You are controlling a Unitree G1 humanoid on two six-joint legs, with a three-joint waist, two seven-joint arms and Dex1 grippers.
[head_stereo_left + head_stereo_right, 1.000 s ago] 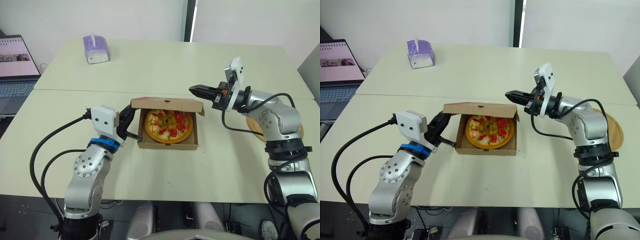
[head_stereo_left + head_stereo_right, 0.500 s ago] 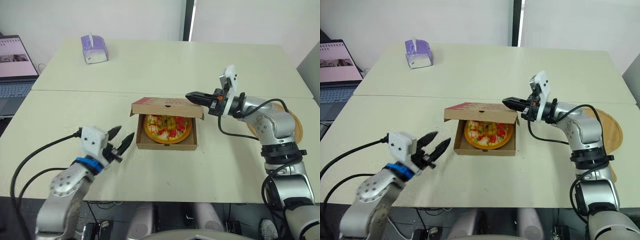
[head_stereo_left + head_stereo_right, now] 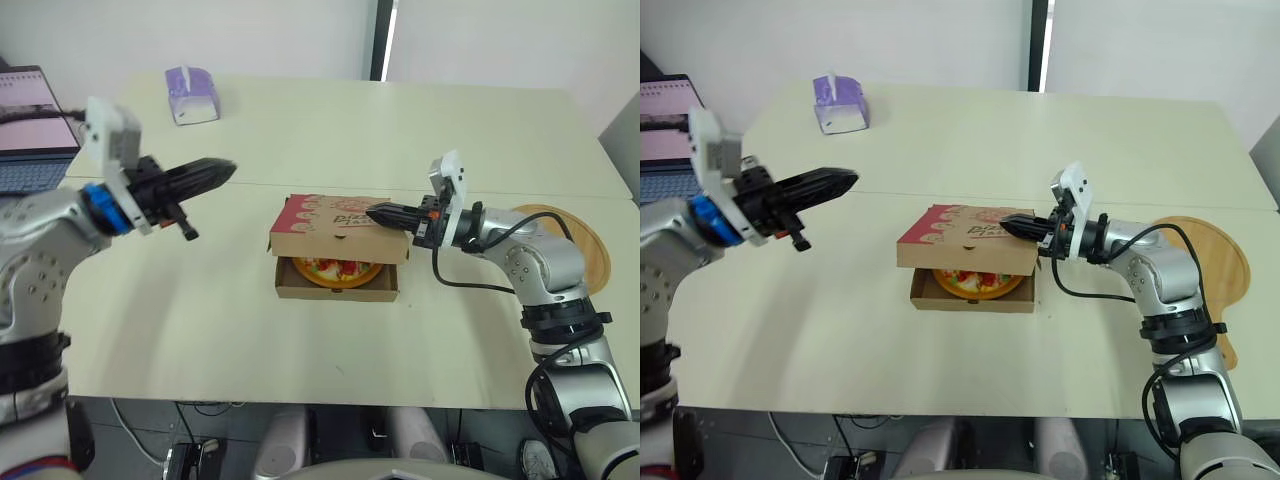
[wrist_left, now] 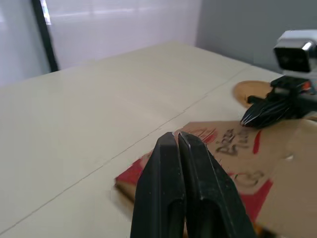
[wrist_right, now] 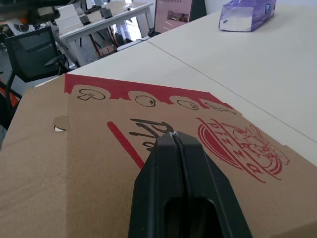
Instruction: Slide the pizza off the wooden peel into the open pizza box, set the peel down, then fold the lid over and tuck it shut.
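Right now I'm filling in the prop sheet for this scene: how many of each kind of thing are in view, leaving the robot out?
Pizza box: 1
Pizza: 1
Wooden peel: 1
Tissue box: 1
Laptop: 1
Total: 5

Beneath the half-lowered lid (image 3: 340,226) of the box (image 3: 337,286), no more than a front sliver of pizza (image 3: 331,270) on show. Part of the wooden peel (image 3: 1225,255) masked by the right arm. Laptop (image 3: 22,130) cropped at the left edge, screen contents too small to read. Black lettering on the lid partly covered by the pressed-together fingers (image 5: 183,198) of the right gripper (image 3: 371,212); tissue box (image 5: 246,15) clipped at the edge of the right wrist view.
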